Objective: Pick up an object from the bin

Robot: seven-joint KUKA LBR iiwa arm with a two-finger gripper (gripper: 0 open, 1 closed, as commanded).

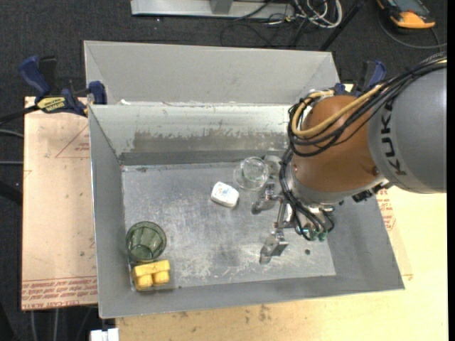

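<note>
Green tumbler (pixel 146 239), biggest loose piece, at 8 o'clock on the floor of the grey bin (pixel 206 130), mouth up, well apart from the gripper (pixel 269 226). Probably glass or hard plastic: stiff, slick, fairly heavy, round enough to slip out sideways. Best taken across the rim, one finger inside and one outside.

Clear cup (pixel 252 171), next in size, near the back wall at 11 o'clock from the gripper. Looks thin-walled, light and slippery, perhaps fragile. Same rim pinch, gently.

Yellow block (pixel 152 275), touching the tumbler at its 6 o'clock. Appears rigid, light, flat-sided. Easy to hold across the short sides, though crowded by the tumbler and the front wall.

White piece (pixel 225 195), smallest, near bin centre at 10 o'clock from the gripper. Low, rounded, likely light. Needs a close pinch across its narrow width.

Gripper itself at 4 o'clock in the bin, fingers (pixel 274 249) spread wide over bare floor, grasping nothing.
</note>
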